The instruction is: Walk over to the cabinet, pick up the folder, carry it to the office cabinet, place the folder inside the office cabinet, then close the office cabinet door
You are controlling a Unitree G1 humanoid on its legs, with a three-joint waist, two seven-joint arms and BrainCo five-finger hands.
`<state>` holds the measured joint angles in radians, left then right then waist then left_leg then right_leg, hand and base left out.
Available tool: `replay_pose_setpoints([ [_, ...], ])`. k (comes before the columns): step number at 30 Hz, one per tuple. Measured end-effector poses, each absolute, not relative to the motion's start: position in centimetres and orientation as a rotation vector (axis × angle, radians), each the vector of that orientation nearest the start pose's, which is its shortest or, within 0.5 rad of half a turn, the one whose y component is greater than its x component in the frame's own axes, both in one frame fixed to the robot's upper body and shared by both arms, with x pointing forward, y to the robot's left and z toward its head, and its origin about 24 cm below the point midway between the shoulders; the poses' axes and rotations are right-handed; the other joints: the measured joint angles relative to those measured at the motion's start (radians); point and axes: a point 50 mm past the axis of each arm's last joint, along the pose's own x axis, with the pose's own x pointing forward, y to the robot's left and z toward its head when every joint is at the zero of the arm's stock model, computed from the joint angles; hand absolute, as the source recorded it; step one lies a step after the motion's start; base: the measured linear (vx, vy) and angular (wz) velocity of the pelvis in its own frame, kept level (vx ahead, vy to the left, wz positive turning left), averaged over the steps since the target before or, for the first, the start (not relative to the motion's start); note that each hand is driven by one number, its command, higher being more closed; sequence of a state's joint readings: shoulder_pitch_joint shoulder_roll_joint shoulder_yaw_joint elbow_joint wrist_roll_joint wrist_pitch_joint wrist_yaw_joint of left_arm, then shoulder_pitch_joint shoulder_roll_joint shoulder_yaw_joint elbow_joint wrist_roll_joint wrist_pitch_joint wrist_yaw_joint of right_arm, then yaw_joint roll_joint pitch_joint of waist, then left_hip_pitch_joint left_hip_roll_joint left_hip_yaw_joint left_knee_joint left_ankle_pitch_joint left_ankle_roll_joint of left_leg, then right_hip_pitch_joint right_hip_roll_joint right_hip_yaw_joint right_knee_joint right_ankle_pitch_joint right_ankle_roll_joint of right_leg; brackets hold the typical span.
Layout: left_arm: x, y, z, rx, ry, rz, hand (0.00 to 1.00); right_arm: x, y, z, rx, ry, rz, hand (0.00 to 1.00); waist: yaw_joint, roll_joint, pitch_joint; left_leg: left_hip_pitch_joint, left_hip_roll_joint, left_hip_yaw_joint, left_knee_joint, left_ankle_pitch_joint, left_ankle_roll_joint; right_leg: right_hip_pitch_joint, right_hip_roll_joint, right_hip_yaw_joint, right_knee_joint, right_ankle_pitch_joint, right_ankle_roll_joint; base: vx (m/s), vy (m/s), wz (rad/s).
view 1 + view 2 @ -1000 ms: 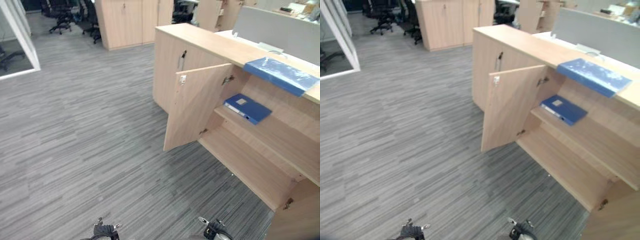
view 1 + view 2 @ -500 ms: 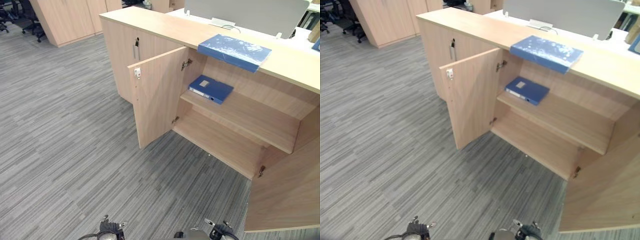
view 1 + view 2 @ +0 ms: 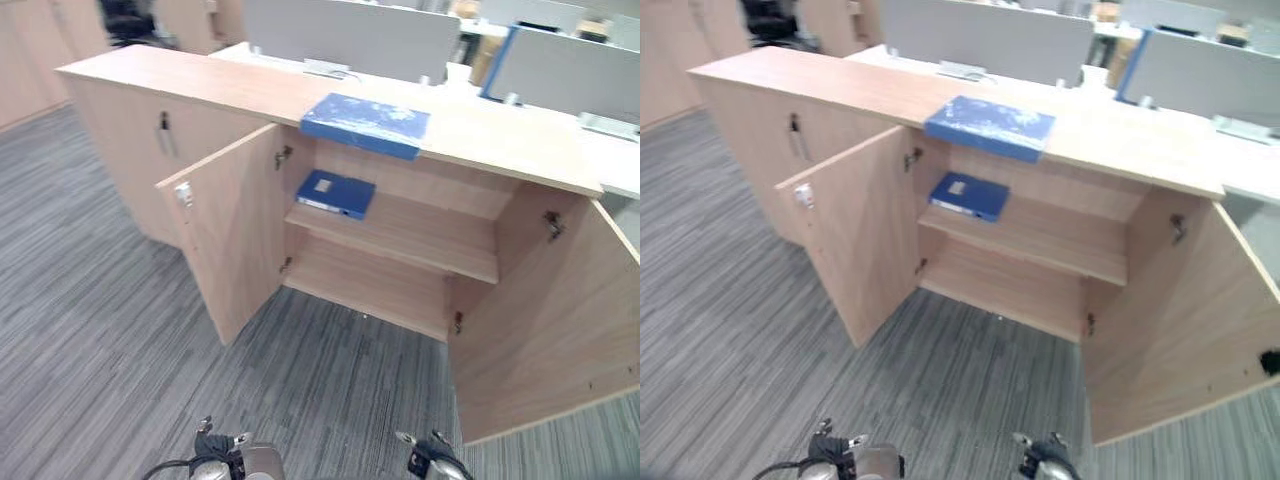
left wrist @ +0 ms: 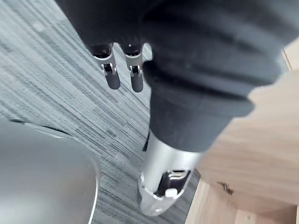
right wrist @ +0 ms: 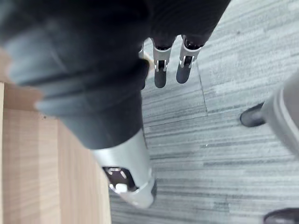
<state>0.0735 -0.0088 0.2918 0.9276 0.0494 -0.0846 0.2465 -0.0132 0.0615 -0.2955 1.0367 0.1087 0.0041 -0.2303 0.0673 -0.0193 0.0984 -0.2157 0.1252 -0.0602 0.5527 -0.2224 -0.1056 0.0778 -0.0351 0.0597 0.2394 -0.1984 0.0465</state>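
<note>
Grey carpet (image 3: 100,330) separates the slack, empty left hand (image 4: 136,77) and right hand (image 5: 159,72) from the folder (image 3: 365,123) well ahead atop the open cabinet (image 3: 200,80), so the approach seems unfinished: walk closer, then reach.

The cabinet (image 3: 200,85) is pale beige wood with a fine grain, the same on its top, shelves and both open doors. The folder on top (image 3: 365,122) is mid blue, flecked with pale patches; the folder on the shelf (image 3: 335,192) is a deeper blue with a small pale label. The floor (image 3: 90,340) is carpet in thin stripes of light and dark grey. The far screens (image 3: 340,35) are plain grey, one at the right edged in blue. The left hand (image 4: 136,77) and the right hand (image 5: 160,70) match: silver fingers, dark tips, black ribbed covers.
</note>
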Motion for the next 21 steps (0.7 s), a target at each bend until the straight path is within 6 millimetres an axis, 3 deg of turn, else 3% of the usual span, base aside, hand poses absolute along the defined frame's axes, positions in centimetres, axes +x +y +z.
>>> replay_pose_setpoints([
  [4,12.0,20.2,-14.7,0.041,0.943,0.474,0.0,12.7,-16.5,-15.6,0.185,1.053,-0.47,0.0,-0.004,-0.01,-0.014,0.014,-0.065,0.037,0.0,-0.008,0.011,0.012,-0.071,0.013,-0.072,0.064,-0.004,0.17,0.305,-0.4],
  [6,11.6,20.3,-15.0,0.047,0.97,0.471,0.0,12.6,-16.5,-15.7,0.187,1.059,-0.469,0.0,0.001,-0.014,-0.019,0.057,-0.085,0.098,-0.066,0.001,0.034,0.01,-0.106,0.043,-0.119,0.117,0.004,0.13,0.298,-0.65],
  [10,11.4,20.2,-15.2,0.062,0.99,0.448,0.0,11.2,-16.7,-16.1,0.195,1.098,-0.493,0.0,-0.002,-0.016,-0.026,0.128,-0.122,0.143,-0.17,0.023,0.069,0.005,-0.143,0.05,-0.124,0.134,0.005,0.04,0.14,-0.47],
  [12,11.2,20.1,-15.3,0.055,1.001,0.451,0.0,10.9,-17.1,-16.2,0.207,1.102,-0.512,0.0,0.002,-0.011,-0.029,0.156,-0.122,0.17,-0.21,0.027,0.081,-0.031,-0.145,0.047,-0.077,0.137,0.011,-0.04,0.027,-0.63],
  [14,11.1,19.9,-15.3,0.02,1.003,0.479,0.0,11.1,-17.3,-16.1,0.201,1.097,-0.511,0.0,0.008,-0.005,-0.023,0.212,-0.121,0.183,-0.273,0.026,0.102,-0.137,-0.133,0.044,0.145,0.127,0.029,-0.08,0.006,-0.73],
  [16,10.7,20.3,-15.4,0.023,1.01,0.491,0.0,11.4,-17.5,-15.8,0.199,1.071,-0.513,0.0,-0.012,-0.016,-0.012,0.27,-0.136,0.205,-0.273,0.003,0.123,-0.267,-0.148,0.026,0.456,0.136,0.022,-0.08,0.003,-0.4],
  [18,10.3,20.3,-15.4,0.017,1.017,0.498,0.0,11.4,-17.8,-15.7,0.191,1.059,-0.507,0.0,-0.019,-0.017,-0.013,0.305,-0.143,0.207,-0.269,-0.016,0.129,-0.301,-0.163,0.021,0.574,0.141,0.016,0.0,-0.045,-0.05],
  [19,10.2,20.3,-15.5,0.013,1.019,0.501,0.0,11.4,-17.9,-15.7,0.19,1.058,-0.506,0.0,-0.023,-0.019,-0.013,0.308,-0.143,0.206,-0.271,-0.021,0.136,-0.308,-0.164,0.012,0.584,0.131,0.018,0.06,-0.099,0.07],
  [21,10.2,20.3,-15.5,0.009,1.02,0.509,0.0,11.4,-18.3,-15.7,0.187,1.054,-0.516,0.0,-0.031,-0.013,-0.015,0.307,-0.134,0.179,-0.304,-0.021,0.14,-0.339,-0.162,-0.083,0.477,0.032,0.011,0.11,-0.16,0.13],
])
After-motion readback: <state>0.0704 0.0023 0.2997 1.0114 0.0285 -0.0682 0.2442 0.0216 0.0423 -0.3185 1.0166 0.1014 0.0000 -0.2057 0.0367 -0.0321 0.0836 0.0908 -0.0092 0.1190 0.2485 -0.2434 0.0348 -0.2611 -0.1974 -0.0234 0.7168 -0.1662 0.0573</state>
